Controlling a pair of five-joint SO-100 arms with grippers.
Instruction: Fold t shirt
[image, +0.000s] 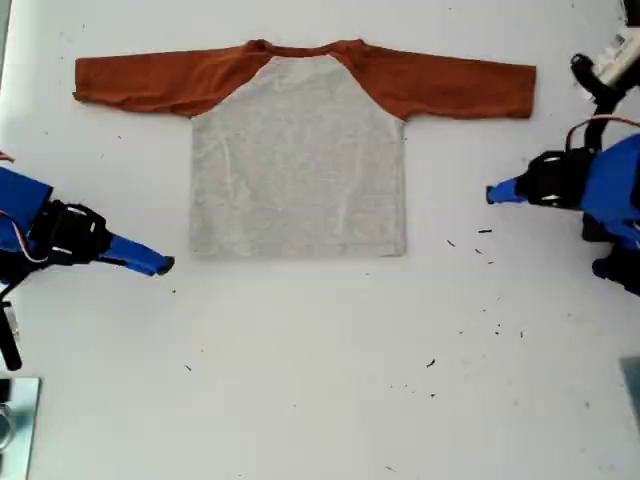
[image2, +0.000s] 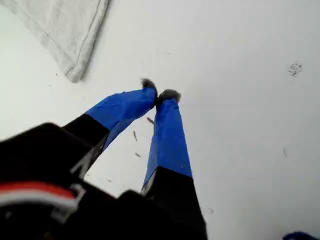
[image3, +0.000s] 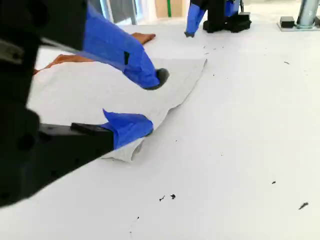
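Two arms flank the t shirt (image: 300, 160), spread flat. My first gripper (image2: 161, 92): jaws closed tip to tip, empty, hem corner well ahead. My second gripper (image3: 152, 102): jaws moderately apart, holding nothing, the other hem corner just beyond the lower tip.

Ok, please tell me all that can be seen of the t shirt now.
The t shirt is a small raglan, soft knit as it looks: light heather-grey body, long rust-orange sleeves and collar. It lies flat and unfolded on the white table, sleeves spread sideways, with shallow creases in the body. No print shows on the upper side. My second gripper, open, sits at the hem corner at the exterior view's lower left; I cannot tell whether it touches.
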